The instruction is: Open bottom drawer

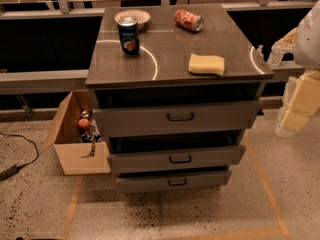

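Bottom drawer (145,184): black bar handle (177,182) lies horizontal, low and left of your gripper (292,115) at right edge; gripper is open.

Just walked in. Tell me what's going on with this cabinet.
A one-armed robot is meant to open the bottom drawer of a grey three-drawer cabinet, and it has not reached it yet. Its tool hangs at the right edge of the view, beside the cabinet and clear of the drawer's black handle. The cabinet top holds an upright can, a bowl, a tipped red can and a yellow sponge. A cardboard box stands on the floor to the left.
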`<act>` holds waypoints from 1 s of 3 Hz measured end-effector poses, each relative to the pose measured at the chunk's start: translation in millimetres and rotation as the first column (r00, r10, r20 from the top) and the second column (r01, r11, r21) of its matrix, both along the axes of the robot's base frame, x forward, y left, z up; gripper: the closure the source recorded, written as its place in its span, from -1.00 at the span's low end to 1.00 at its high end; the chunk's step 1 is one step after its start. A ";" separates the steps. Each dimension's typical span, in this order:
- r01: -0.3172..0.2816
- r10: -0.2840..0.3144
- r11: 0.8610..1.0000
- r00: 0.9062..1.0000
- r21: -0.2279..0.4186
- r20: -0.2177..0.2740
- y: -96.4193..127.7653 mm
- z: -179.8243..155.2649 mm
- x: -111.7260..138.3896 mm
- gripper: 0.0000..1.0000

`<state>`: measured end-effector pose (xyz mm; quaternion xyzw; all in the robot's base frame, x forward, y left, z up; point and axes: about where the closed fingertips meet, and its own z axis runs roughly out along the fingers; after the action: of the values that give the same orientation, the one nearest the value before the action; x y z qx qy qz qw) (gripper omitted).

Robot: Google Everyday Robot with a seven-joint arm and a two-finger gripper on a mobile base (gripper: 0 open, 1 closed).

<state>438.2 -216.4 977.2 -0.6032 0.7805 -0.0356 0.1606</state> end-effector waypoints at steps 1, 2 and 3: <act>0.000 0.000 1.000 1.000 0.000 0.000 0.0 0.0 0.0 -1.00; 0.008 -0.008 0.999 1.000 0.043 -0.003 -1.3 -14.8 -4.3 -1.00; -0.029 0.027 0.995 0.999 0.096 0.021 0.9 -50.0 -20.2 -1.00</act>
<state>418.1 -215.5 927.2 -0.6053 0.7711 -0.0014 0.1976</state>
